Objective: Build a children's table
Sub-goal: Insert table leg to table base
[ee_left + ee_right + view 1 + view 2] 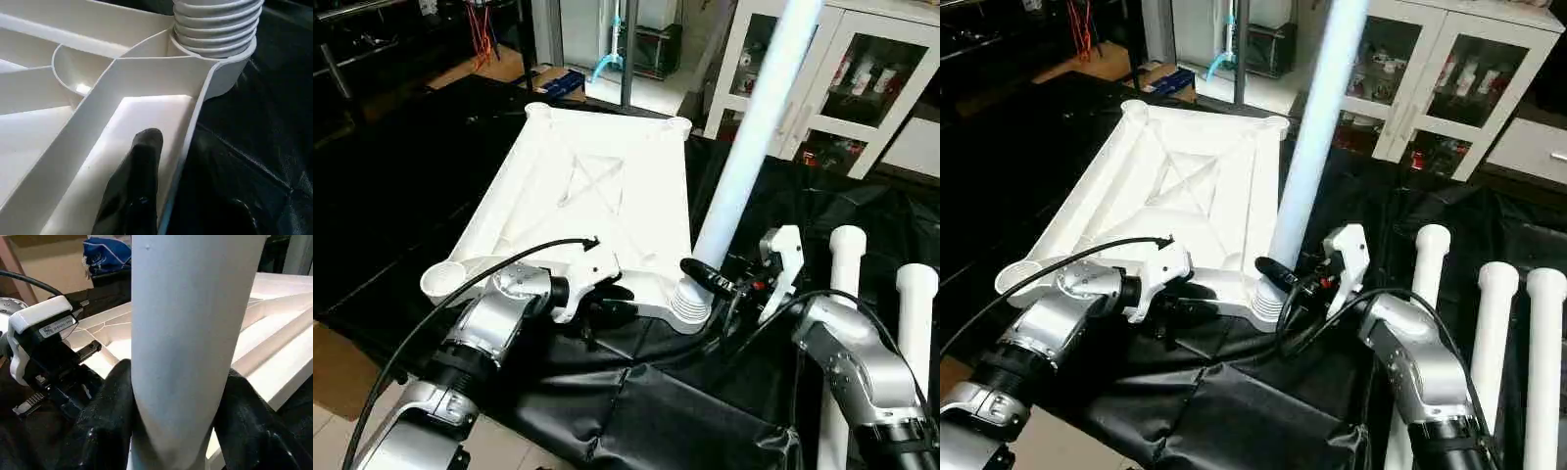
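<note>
White moulded plastic makes up the tabletop (597, 211), which lies underside-up on a black sheet (636, 401), its X-braced ribs facing the camera, and one long tube leg (754, 137) stands steeply in the near corner socket (690, 304), leaning a little. Both parts look light, hollow and stiff but smooth, so I judge the leg likely to slip or twist in a loose pinch; low on the tube, just above the ribbed collar, seems the best hold for steering it home. The right gripper (178, 423) has its black fingers (105, 426) closed round that tube, one either side. The left gripper (607, 299) pinches the tabletop's near edge wall, steadying it. The left wrist view adds the threaded collar (215, 24) seated at the socket and one finger lying inside the rim; the head views instead show three spare legs (1494, 333) lying to the right.
</note>
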{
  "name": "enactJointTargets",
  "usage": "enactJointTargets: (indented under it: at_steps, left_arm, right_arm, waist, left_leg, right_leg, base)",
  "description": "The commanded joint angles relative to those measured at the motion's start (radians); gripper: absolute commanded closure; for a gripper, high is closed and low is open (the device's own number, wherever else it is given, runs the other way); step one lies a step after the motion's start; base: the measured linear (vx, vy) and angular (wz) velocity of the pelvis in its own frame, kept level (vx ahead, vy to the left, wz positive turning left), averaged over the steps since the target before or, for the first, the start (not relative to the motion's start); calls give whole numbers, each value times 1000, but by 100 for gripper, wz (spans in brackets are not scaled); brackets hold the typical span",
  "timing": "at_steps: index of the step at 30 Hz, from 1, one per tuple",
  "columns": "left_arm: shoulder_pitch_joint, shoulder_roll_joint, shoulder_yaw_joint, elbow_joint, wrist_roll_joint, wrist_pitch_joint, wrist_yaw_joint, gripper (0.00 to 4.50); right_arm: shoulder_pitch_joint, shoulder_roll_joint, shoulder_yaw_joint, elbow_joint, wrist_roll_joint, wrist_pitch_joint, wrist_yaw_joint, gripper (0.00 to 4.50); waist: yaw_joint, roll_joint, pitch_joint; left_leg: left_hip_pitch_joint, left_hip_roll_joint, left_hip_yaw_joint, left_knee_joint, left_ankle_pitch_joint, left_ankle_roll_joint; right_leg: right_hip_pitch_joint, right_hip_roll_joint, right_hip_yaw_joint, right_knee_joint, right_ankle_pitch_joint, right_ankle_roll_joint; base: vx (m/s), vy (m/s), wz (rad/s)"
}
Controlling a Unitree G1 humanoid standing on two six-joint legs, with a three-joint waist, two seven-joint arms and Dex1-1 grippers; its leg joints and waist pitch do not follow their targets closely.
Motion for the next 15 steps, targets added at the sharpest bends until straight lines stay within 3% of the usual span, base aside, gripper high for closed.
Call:
enactJointTargets:
  at_steps: [1, 7, 15]
  left_arm:
    - [15, -10, 11, -25, -32, 8, -4, 371]
    - [8, -11, 18, -19, -32, 9, 16, 372]
    - [5, -2, 15, -18, -30, 9, 13, 372]
  right_arm:
    - [54, -10, -20, 54, -80, 3, -78, 267]
    - [116, 28, -5, 38, -96, -69, -97, 267]
    - [123, 6, 59, 38, -130, -54, -82, 267]
  waist:
    - [-5, -5, -45]
    - [-6, -6, -43]
    - [-10, -8, -41]
  left_leg:
    - [14, 70, -36, -97, -247, 14]
    - [16, 71, -36, -101, -261, 13]
    - [14, 72, -40, -105, -289, 3]
  right_leg:
    - [29, -89, 52, -85, -330, -183]
    - [25, -88, 52, -89, -341, -175]
    - [26, -89, 53, -92, -373, -164]
  base:
    - [0, 0, 0]
    - [0, 0, 0]
    - [0, 0, 0]
